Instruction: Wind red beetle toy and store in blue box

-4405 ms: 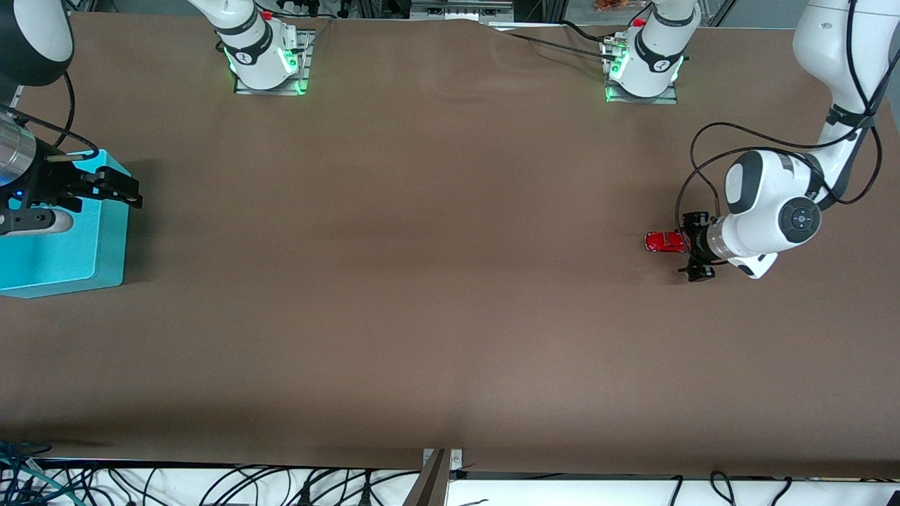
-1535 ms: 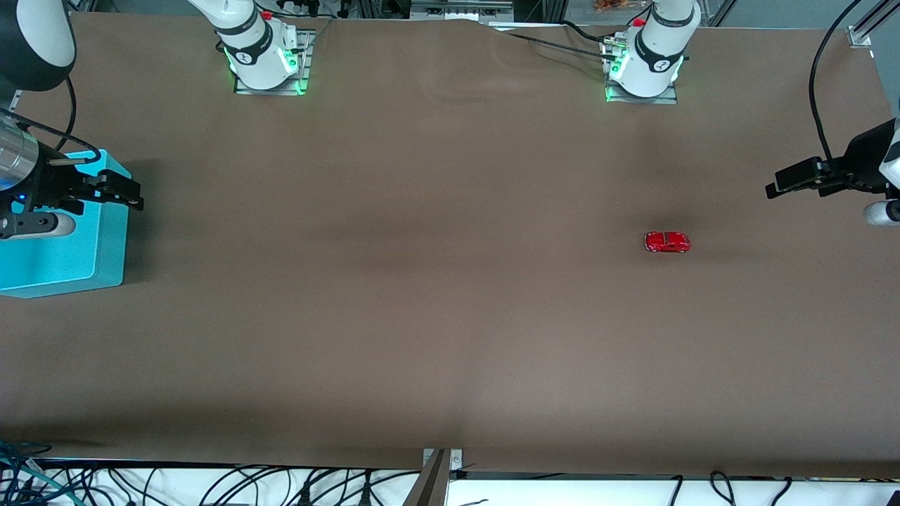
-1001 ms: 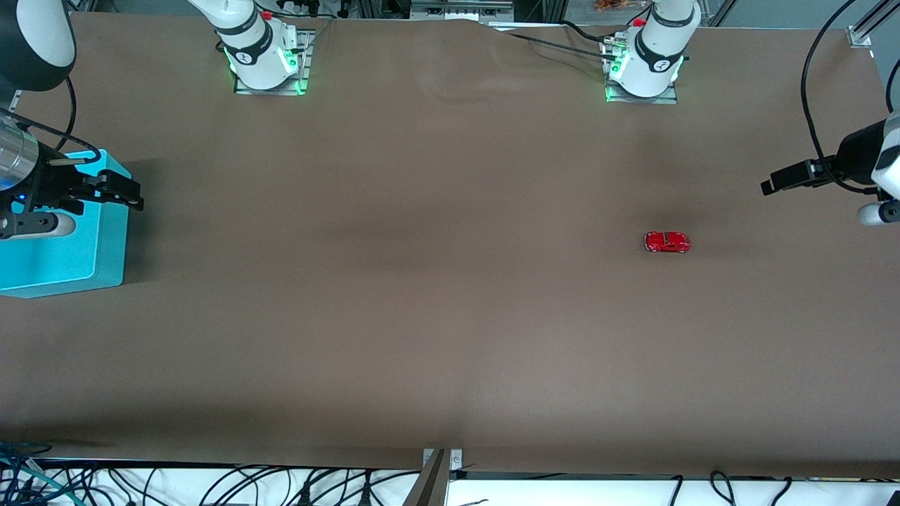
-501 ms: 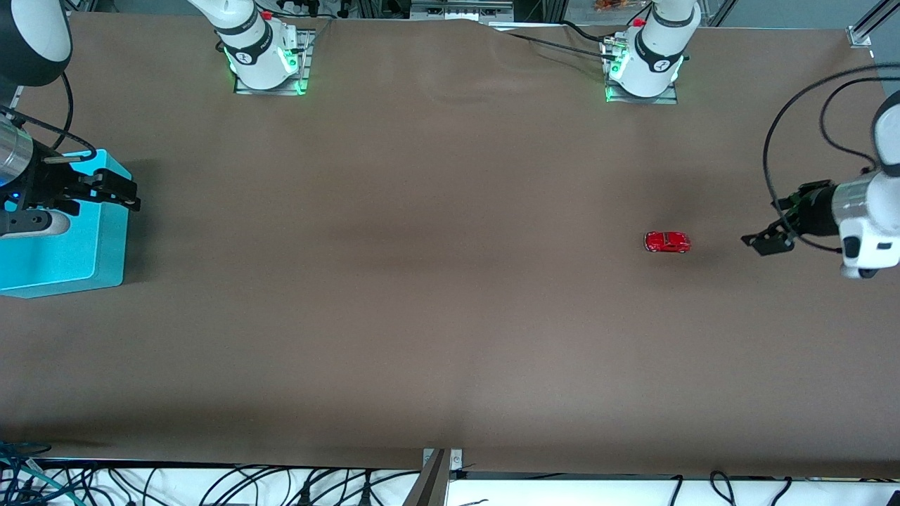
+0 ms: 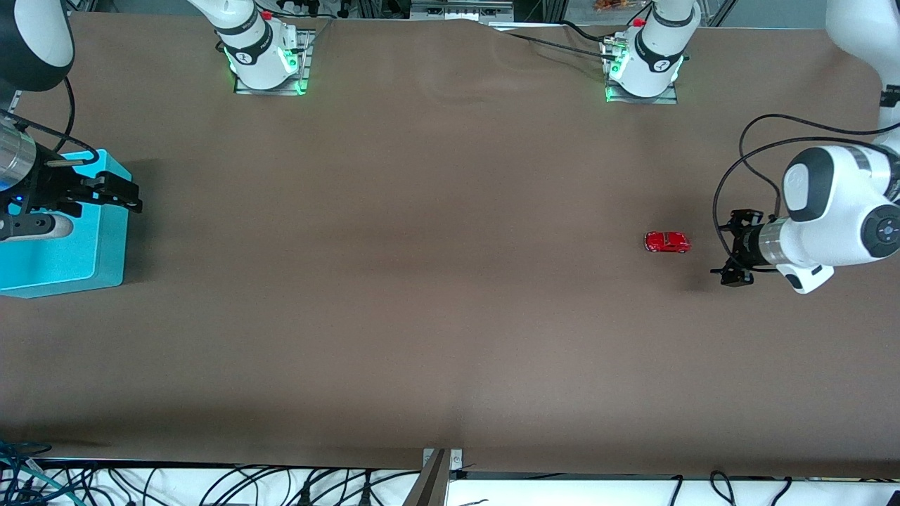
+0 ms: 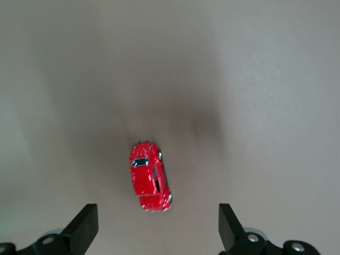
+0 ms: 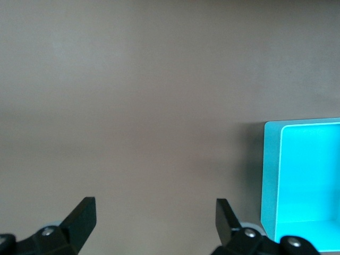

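toward the left arm's end of the worktop (image 5: 450, 316) the red beetle toy (image 5: 667, 242) sits alone, left gripper (image 5: 733, 247) spread wide beside it, apparently to grasp it, while the waiting right gripper (image 5: 105, 188) hangs open over the blue box (image 5: 70, 260).

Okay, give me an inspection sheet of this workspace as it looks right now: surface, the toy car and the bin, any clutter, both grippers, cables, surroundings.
Surface: brown matte tabletop, slight wrinkle near the arms' bases.
Job's things: tiny glossy red beetle-shaped toy car on its wheels on the table toward the left arm's end, touched by nothing; turquoise-blue open-top plastic box at the right arm's end, the part of its floor that shows holds nothing.
Clutter: nothing seen.
Grippers: left gripper low beside the car, jaws open and apart from it; right gripper over the box's edge, jaws open, waiting.
Cables: black cables looped on the left arm; more below the table's near edge.
Surroundings: green-lit arm bases.
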`<state>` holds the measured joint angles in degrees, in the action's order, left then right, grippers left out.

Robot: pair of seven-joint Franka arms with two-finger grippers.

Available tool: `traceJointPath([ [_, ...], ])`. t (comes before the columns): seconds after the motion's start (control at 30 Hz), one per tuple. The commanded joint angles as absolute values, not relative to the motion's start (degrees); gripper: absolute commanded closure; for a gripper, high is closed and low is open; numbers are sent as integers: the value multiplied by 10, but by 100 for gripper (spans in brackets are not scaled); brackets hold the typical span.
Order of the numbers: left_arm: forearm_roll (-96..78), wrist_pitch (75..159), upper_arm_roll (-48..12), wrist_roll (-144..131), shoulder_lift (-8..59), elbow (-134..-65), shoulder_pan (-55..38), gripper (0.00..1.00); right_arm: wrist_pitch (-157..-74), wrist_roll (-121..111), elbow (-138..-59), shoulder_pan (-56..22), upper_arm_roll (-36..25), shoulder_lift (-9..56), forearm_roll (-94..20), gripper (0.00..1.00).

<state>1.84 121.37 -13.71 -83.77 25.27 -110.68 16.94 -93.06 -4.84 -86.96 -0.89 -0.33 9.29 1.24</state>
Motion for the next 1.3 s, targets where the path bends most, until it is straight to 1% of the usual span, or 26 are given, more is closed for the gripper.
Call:
traceJointPath([
  [0.0, 33, 1245, -138, -860, 252, -1137, 169, 0, -924, -56, -853, -8, -4, 98, 9, 0],
  [0.33, 41, 1263, -138, -894, 263, -1165, 168, 0, -925, -56, -853, -8, -4, 99, 9, 0],
  [0.73, 78, 1274, -138, -947, 288, -1171, 156, 1, -924, -56, -853, -8, -4, 99, 9, 0],
  [0.77, 83, 1274, -138, -951, 289, -1171, 157, 5, -924, -56, -853, -8, -4, 99, 9, 0],
  [0.8, 86, 1274, -138, -955, 291, -1171, 157, 12, -924, -56, -853, -8, -4, 99, 9, 0],
  [0.83, 88, 1274, -138, -961, 292, -1172, 156, 22, -924, -56, -853, -8, -4, 99, 9, 0],
  [0.93, 88, 1274, -138, -962, 294, -1171, 156, 55, -924, -56, -853, -8, -4, 99, 9, 0],
  [1.03, 88, 1274, -138, -962, 294, -1170, 156, 91, -925, -56, -853, -8, -4, 99, 9, 0],
  [1.07, 88, 1274, -139, -962, 294, -1168, 156, 100, -924, -56, -853, -8, -4, 99, 9, 0],
  [1.27, 88, 1273, -139, -961, 294, -1165, 149, 100, -925, -56, -853, -8, -4, 99, 9, 0],
])
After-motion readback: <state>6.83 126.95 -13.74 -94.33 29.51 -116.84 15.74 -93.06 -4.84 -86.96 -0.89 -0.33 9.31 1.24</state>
